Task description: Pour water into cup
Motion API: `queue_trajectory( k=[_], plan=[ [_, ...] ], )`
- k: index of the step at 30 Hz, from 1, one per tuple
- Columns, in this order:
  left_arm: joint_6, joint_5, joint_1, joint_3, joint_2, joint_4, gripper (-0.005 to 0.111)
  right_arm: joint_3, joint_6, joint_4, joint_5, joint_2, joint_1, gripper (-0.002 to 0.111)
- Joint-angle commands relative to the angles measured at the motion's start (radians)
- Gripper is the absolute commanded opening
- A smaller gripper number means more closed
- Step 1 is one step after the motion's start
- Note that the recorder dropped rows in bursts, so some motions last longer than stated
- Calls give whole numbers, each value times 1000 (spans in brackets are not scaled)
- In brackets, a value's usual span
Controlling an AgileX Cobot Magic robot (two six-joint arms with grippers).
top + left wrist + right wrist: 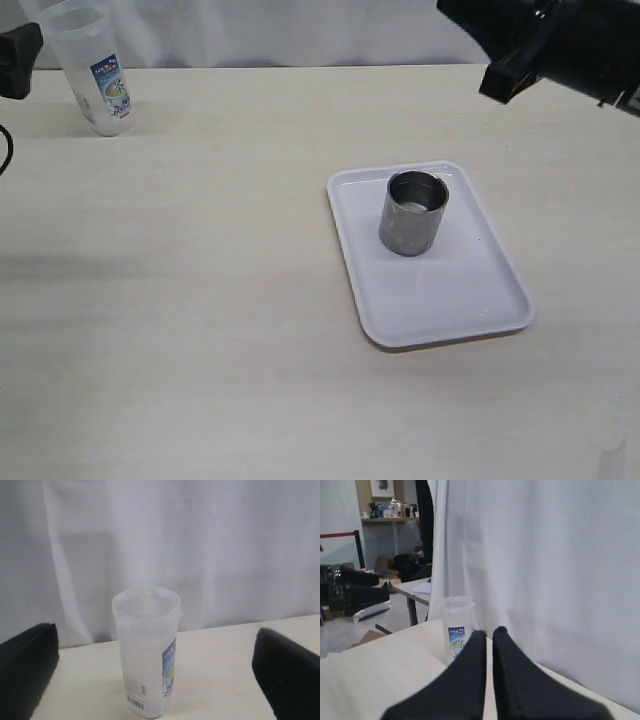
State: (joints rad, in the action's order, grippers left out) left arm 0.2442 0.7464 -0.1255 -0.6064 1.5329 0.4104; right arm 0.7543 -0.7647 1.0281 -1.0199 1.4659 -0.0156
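Cup (415, 212) upright on white tray (440, 312), well apart from both grippers; left gripper (155, 672) fingers wide, empty, pitcher (146, 655) just ahead, untouched; right gripper (489, 640) fingers nearly together, holding nothing.

Cup (414, 212) upright on tray (440, 305); pitcher (95, 70) well apart.

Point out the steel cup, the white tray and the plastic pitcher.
cup (410, 232): exterior view, outer wall.
tray (440, 295): exterior view, bare floor.
pitcher (142, 655): left wrist view, clear side wall.
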Motion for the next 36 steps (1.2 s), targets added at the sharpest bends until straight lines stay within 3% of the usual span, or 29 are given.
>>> queue_trajectory(
  k=[1,5,8,15,22,29,36],
  plan=[
    [18,-69,-1,52,-149,-1,99,-2,-154,33,160,-141,2,4],
    [64,-215,-1,96,-291,-1,99,-11,-253,96,292,-274,2,4],
    [99,-314,-1,139,-391,-3,99,-48,-261,107,298,-372,2,4],
    [210,-368,-1,226,-585,-3,99,-151,-267,107,316,-608,2,4],
    [262,-578,-1,233,-824,-3,99,-178,-267,107,319,-777,2,4],
    [262,-599,-1,233,-1007,-3,99,-178,-270,107,319,-877,2,4],
    [262,-599,-1,233,-1073,-3,99,-178,-270,107,315,-921,2,4]
  ],
)
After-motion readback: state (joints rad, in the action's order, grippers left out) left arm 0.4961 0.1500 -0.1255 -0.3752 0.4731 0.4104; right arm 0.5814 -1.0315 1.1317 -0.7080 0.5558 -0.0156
